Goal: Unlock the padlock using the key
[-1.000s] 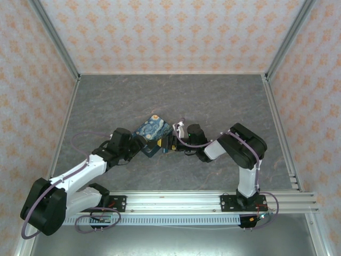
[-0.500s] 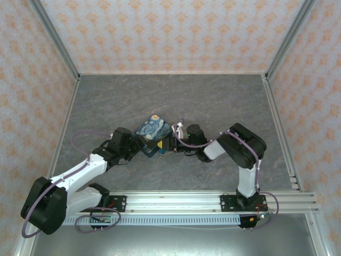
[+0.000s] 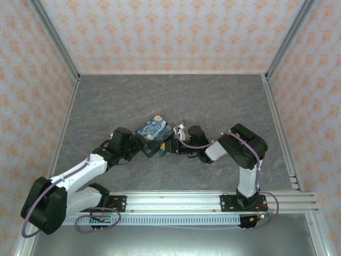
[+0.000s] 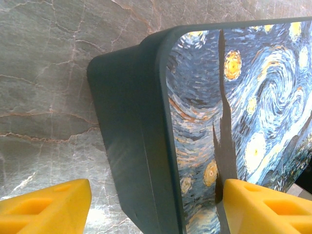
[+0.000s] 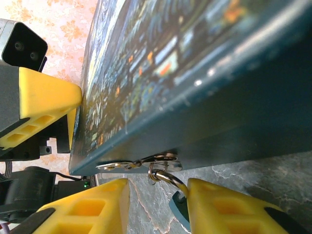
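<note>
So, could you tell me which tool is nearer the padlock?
Right. The right tool brackets the padlock by the box; the left tool straddles that box, farther off.

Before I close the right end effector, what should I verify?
1. Tiny teal-blue padlock sits between the fingers of the right end effector: ok.
2. Grey metal shackle hooked through the hasp of the blue swirl-print box: ok.
3. Padlock centred in the gap: not ok, it lies against one finger.
4. Left end effector straddling the box: ok; firm hold: cannot tell.
5. Thin silvery metal key located: cannot tell.
</note>
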### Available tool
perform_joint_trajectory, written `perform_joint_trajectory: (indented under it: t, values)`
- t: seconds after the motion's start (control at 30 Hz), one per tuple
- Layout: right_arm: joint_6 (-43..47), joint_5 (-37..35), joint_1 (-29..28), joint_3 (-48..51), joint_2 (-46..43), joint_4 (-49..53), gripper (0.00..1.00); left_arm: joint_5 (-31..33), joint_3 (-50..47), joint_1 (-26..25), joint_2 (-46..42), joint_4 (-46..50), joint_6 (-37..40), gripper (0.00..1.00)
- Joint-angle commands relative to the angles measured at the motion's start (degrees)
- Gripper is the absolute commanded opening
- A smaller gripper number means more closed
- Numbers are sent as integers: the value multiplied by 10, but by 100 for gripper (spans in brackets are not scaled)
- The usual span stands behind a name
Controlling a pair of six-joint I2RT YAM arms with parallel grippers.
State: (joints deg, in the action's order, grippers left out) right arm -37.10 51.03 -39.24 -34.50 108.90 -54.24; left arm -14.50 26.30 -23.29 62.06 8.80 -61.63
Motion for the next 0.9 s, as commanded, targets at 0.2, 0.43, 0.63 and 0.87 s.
perform_joint_trajectory:
  t: [0.2,0.43,0.63,0.87]
  values:
    - [23,9,3,5,-19,7,23,24,6,-4,12,42,4,72]
    - [27,6,7,6,-24,17,12,24,6,-5,12,43,4,71]
    - [28,1,9,9,-28,18,8,25,6,-5,11,45,5,72]
    - [21,-15,14,15,-44,11,6,25,5,-5,11,45,5,72]
